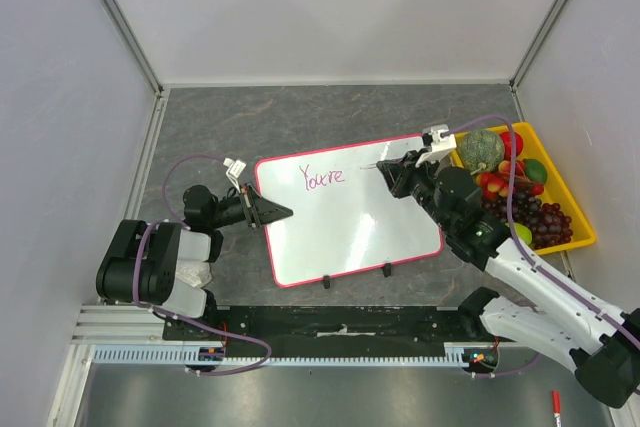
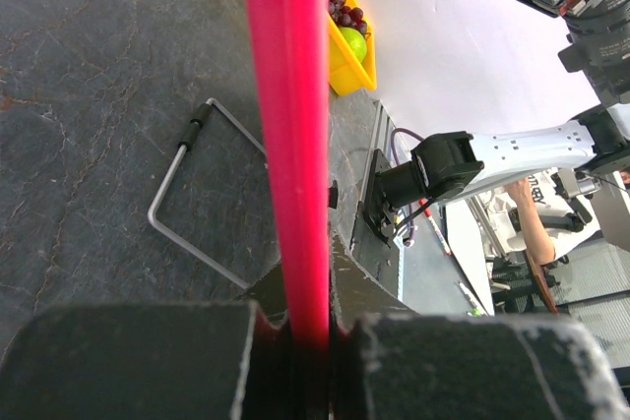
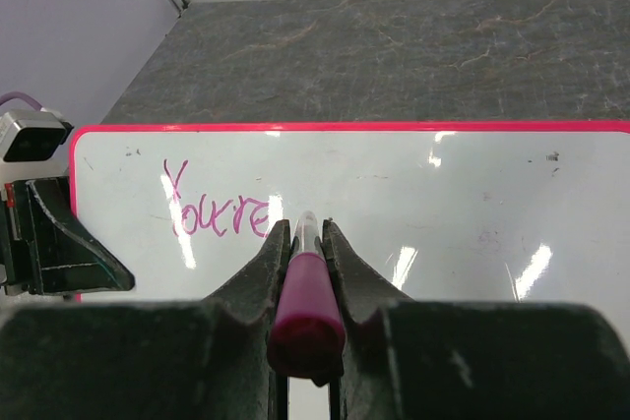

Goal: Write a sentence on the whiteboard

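bench (image 1: pixel 300 117): dark grey stone-look top, and the whiteboard sits roughly in the middle of it

whiteboard (image 1: pixel 350 237): propped up at a tilt and turned a bit askew, pink-red rim all round, mostly blank white

yellow tray (image 1: pixel 566 245): just off the whiteboard's right end, stuffed with fake fruit. There's a melon (image 1: pixel 481 150) at the back and dark grapes (image 1: pixel 540 217) nearer the front

left gripper (image 1: pixel 285 213): at the whiteboard's left edge, clamped tight on the rim. In the left wrist view the red rim (image 2: pixel 290 145) runs straight down into the closed fingers (image 2: pixel 307 336)

right gripper (image 1: pixel 390 169): over the whiteboard's far right part, squeezed onto a marker, fingers snug on both sides of it in the wrist view (image 3: pixel 307 243)

wire loop (image 2: pixel 197 204): thin metal stand leg propping up the whiteboard from behind, only shows in the left wrist view

marker (image 3: pixel 307 292): magenta body with a pale tip aimed at the whiteboard just past the last letter. Honestly can't tell if the tip is touching

sentence (image 1: pixel 323 177): only "You're" is on there, magenta cursive, in the whiteboard's far left area (image 3: pixel 217 209)

clips (image 1: pixel 326 282): two little black ones on the whiteboard's near long edge

red pen (image 1: pixel 555 405): lying well off the whiteboard's near right corner, down by the right arm's base
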Controlling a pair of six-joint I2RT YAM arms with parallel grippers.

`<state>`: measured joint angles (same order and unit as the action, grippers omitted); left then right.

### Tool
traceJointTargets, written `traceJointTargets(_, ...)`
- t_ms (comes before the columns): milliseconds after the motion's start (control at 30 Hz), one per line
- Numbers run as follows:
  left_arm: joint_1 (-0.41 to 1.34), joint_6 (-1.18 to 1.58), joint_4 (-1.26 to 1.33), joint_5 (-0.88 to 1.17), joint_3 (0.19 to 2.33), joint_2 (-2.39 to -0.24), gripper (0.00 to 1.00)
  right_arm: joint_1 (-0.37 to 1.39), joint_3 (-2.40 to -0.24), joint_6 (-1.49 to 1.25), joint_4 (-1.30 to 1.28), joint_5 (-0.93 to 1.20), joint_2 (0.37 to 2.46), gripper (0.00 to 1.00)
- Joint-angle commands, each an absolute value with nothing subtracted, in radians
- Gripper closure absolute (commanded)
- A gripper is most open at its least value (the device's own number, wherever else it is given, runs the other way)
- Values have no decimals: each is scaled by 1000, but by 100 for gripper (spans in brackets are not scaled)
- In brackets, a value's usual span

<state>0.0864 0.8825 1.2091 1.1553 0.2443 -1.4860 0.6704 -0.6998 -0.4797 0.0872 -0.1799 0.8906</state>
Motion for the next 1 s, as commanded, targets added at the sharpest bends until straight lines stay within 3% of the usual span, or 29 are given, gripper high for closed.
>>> traceJointTargets(0, 89, 802, 1224, 1144, 229, -1508, 98, 663, -736, -460, 120, -149, 910, 100)
traceJointTargets(967, 89, 815, 1244, 1154, 230, -1520, 98, 629, -752, -454, 173, -184, 1038, 100)
